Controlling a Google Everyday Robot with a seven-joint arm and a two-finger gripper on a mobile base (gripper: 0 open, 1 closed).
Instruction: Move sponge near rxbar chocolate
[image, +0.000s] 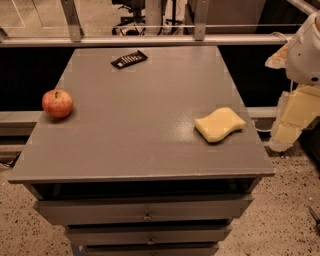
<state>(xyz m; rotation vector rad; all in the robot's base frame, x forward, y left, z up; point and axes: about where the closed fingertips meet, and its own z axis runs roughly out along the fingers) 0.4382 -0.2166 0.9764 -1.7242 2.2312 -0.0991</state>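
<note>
At the far left, a round red apple (57, 103) sits on the grey table (140, 130) close to its left edge, about halfway back. Further right and at the far end of the tabletop lies the rxbar chocolate (129, 59), a thin black wrapper with rows of white print. It lies flat, turned at a slight angle to the back edge, left of the table's midline and well apart from the apple. The broad middle of the top separates it from the sponge (220, 124), a pale yellow foam block with wavy edges that lies flat near the right edge, toward the front and well apart from both the bar and the apple. Beneath the tabletop, along the front, a stack of grey drawers (145, 212) with small metal pulls is visible. At the far right, beyond the table's right edge, the robot's white arm (306, 47) reaches down from the upper corner. The gripper (287, 131) hangs off to the side of the table, near the sponge but not touching it, and well above the height of the tabletop. It holds nothing that can be seen, and whether it is spread wide or drawn narrow cannot be told from this view.
</note>
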